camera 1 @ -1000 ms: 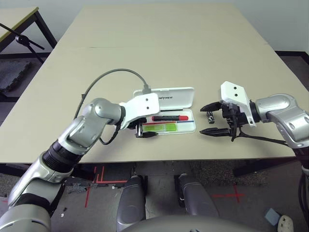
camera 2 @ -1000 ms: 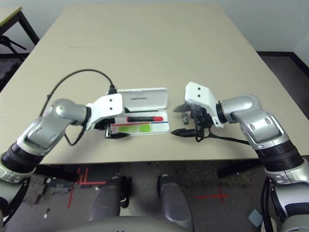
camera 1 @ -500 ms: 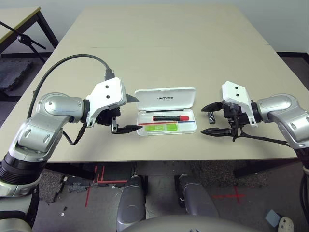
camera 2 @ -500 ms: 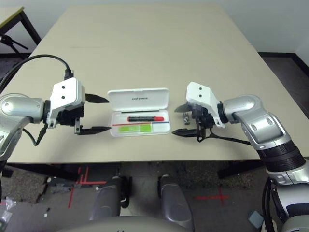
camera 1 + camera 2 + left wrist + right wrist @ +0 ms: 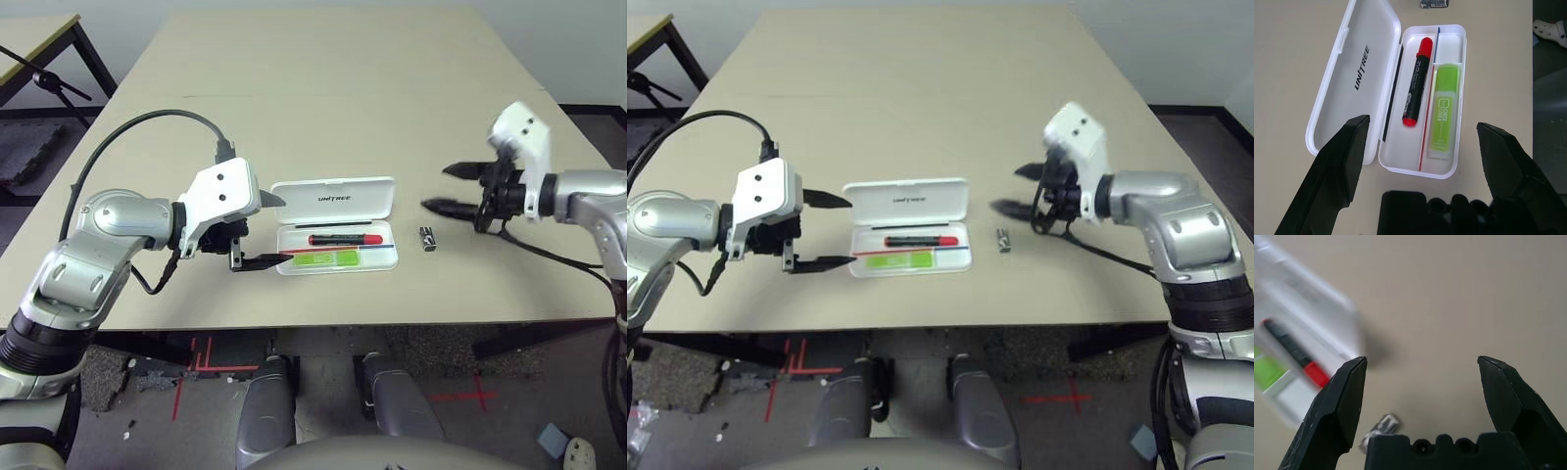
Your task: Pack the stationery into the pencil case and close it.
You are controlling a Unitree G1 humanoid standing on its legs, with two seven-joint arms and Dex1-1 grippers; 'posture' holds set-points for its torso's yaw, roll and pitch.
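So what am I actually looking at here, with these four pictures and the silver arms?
It is a humanoid robot at a beige table. Two pictures come from cameras in its head, looking down over its silver arms. The other two come from a camera on each wrist, looking along that arm's black two-fingered tool. On the table lies a flat white hard-plastic pencil case, lid open, with a black marker with a red cap and a lime-green highlighter inside. A tiny black-and-silver piece lies on the table, beside the case on the robot's right. The left tool is beside the case and the right tool is above the table; both are open and hold nothing.
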